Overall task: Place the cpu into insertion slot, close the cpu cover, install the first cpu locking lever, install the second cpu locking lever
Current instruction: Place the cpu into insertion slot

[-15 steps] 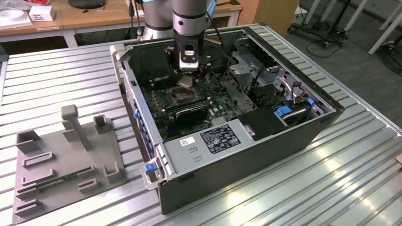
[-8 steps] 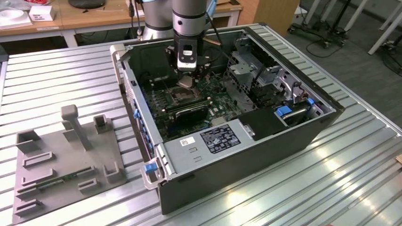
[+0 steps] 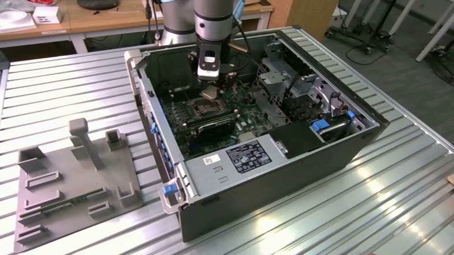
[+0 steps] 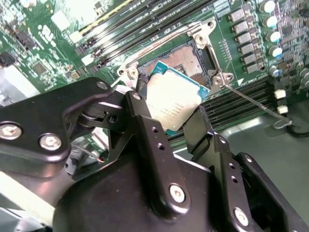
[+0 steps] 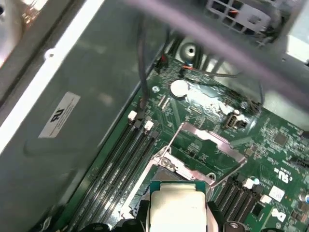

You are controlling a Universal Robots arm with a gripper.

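One gripper (image 4: 166, 110), pinched on the cpu (image 4: 175, 98), with fingers (image 4: 147, 133) pressed to two opposite edges of the chip. Carried grey face up, just above the insertion slot (image 4: 192, 59), at an angle to its rim and not seated. Gold contact field of the slot bare beside the chip. At one edge of the slot, the cpu cover (image 5: 205, 134), swung up and open in the first wrist view. Thin wire locking levers (image 4: 251, 100) unlatched along the slot's rim. Memory slots (image 4: 140, 21) just beside the slot. All around the slot, green motherboard (image 3: 245, 126), housed in an open computer case (image 3: 298, 175).
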